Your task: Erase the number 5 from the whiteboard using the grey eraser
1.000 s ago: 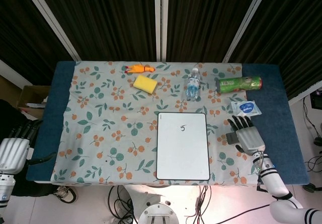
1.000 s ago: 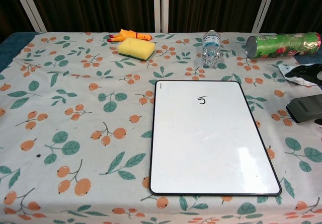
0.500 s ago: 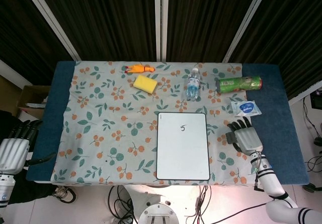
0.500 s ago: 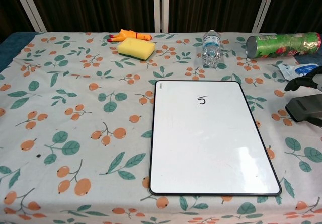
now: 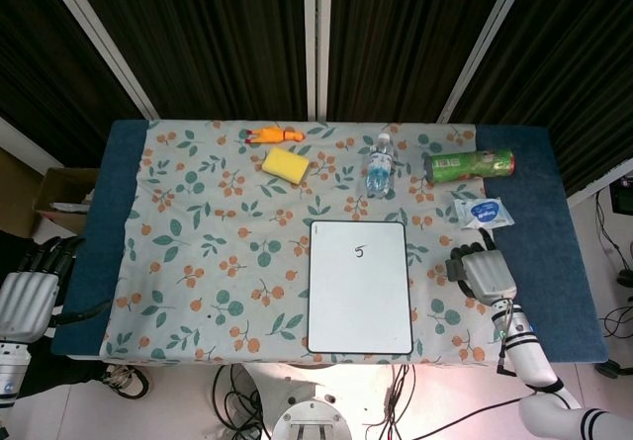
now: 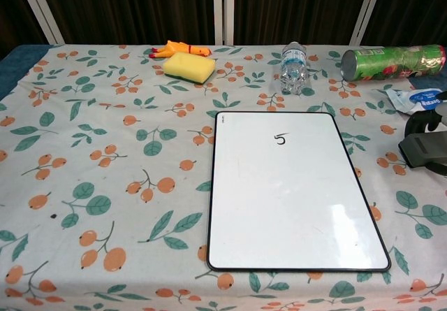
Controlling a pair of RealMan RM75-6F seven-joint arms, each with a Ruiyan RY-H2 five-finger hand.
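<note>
Your right hand's fingers [image 5: 473, 254] are curled down over the grey eraser [image 6: 423, 148], which lies on the worktop [image 5: 198, 222] just right of the whiteboard [image 5: 360, 287]; whether they actually grip it cannot be told from either view. The right hand [image 5: 484, 272] sits palm down, forearm running back toward the near right corner. Chest view shows only dark fingertips at its right edge, above the eraser. The 5 [image 5: 360, 251] is near the whiteboard's far edge, centred. Between eraser and board edge there is a narrow strip of floral cloth. Beyond the hand lie a white packet [image 5: 484, 212] and a green can [image 5: 469, 165] on its side. A water bottle [image 5: 379, 165] stands along the far side, well apart from a yellow sponge [image 5: 285, 164] and orange toy [image 5: 274, 134] that lie close together there.

Your left hand [image 5: 28, 292] hangs off the worktop's left edge, fingers loosely bent, holding nothing; only head view shows it.
</note>
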